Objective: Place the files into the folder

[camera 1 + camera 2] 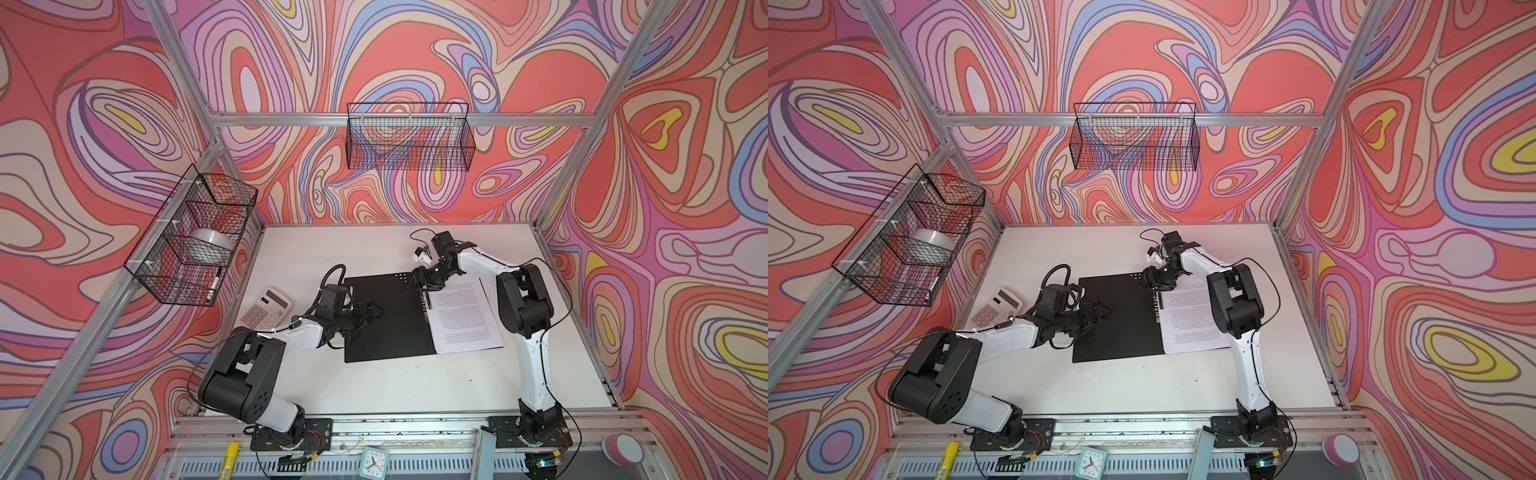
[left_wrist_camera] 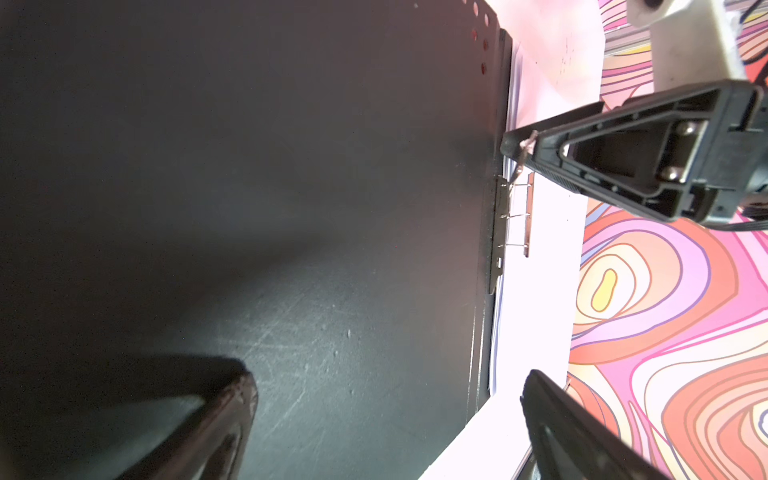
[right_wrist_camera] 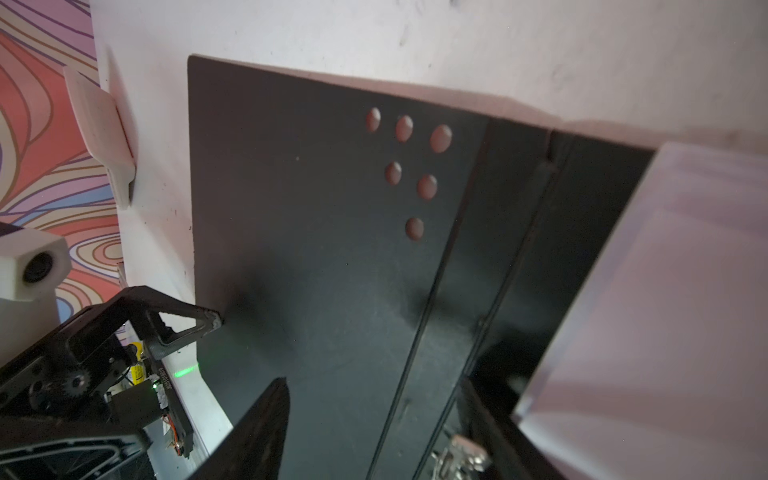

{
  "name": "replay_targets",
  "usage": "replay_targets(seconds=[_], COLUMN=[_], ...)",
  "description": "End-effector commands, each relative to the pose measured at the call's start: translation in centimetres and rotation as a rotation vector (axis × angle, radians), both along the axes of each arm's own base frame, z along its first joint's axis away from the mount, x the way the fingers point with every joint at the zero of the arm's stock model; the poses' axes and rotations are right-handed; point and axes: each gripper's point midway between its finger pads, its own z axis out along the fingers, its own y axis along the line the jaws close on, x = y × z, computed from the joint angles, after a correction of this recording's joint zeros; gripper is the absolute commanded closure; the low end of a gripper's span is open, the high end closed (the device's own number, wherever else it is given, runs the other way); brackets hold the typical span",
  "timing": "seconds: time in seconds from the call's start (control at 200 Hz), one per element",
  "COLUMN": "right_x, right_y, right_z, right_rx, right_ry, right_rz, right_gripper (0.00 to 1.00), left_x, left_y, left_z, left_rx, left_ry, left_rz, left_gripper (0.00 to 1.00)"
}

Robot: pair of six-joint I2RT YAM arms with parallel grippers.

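Observation:
The folder lies open on the white table, black inside up, with a cluster of round dots near its far corner. The files rest as white printed sheets on its right half. My left gripper hovers open over the bare left flap. At the far end of the spine my right gripper stands with its jaws apart, straddling the spine. One of its fingertips touches the wire of the metal spine clip.
A beige calculator lies left of the folder, close behind the left wrist. Wire baskets hang on the left frame and the back rail. A small clock sits beyond the front rail.

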Motion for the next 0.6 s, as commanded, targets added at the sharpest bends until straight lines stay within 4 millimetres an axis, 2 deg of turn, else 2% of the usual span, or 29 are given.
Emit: replay_targets(seconds=[0.0, 0.185, 0.401, 0.596], right_x=[-0.6, -1.5, -3.9, -5.2], right_y=[0.0, -0.2, -1.0, -1.7], right_z=[2.8, 4.1, 6.0, 7.8], right_rx=[0.047, 0.059, 0.076, 0.083], right_ry=[-0.026, -0.039, -0.05, -0.066], right_rz=[0.012, 0.013, -0.009, -0.037], right_gripper=[0.32, 0.32, 0.32, 0.32], left_x=[-2.7, -2.7, -2.7, -2.4], left_y=[2.1, 2.3, 2.1, 1.8], left_z=[-4.3, -4.3, -4.0, -3.5], left_rx=[0.1, 0.102, 0.093, 0.076], left_ry=[0.156, 0.156, 0.153, 0.148], left_rz=[0.049, 0.055, 0.054, 0.044], left_gripper=[0.0, 0.0, 0.0, 0.0])
